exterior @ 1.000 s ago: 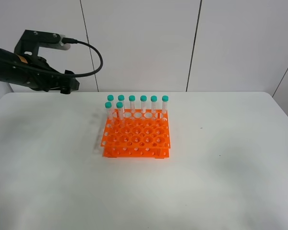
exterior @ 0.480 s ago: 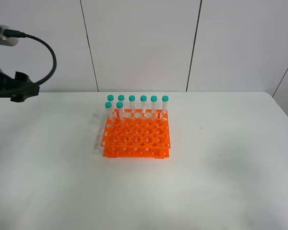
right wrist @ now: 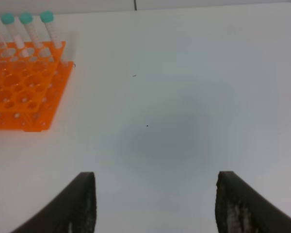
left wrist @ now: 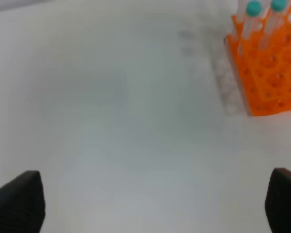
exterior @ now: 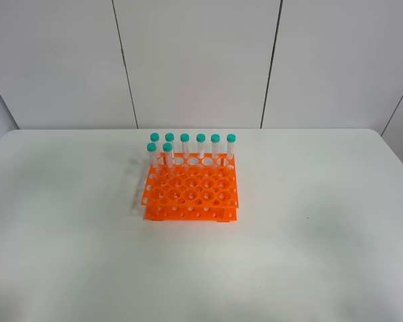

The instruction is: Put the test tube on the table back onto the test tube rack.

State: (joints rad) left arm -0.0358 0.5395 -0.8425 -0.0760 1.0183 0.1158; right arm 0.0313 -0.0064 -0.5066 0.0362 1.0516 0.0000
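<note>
Test tube rack (exterior: 191,188) holds eight teal-capped tubes (exterior: 201,146); your left gripper (left wrist: 155,206) and right gripper (right wrist: 154,204), both open and empty, hover beside it.

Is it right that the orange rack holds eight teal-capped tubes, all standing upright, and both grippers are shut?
Not quite: both grippers are open. The left wrist view shows the left gripper with its fingers spread wide, and the right wrist view shows the right gripper part open. The test tube rack does hold eight upright tubes.

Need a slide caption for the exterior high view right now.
Orange test tube rack on the white table, eight teal-capped tubes standing along its back rows; no arm in view.
</note>
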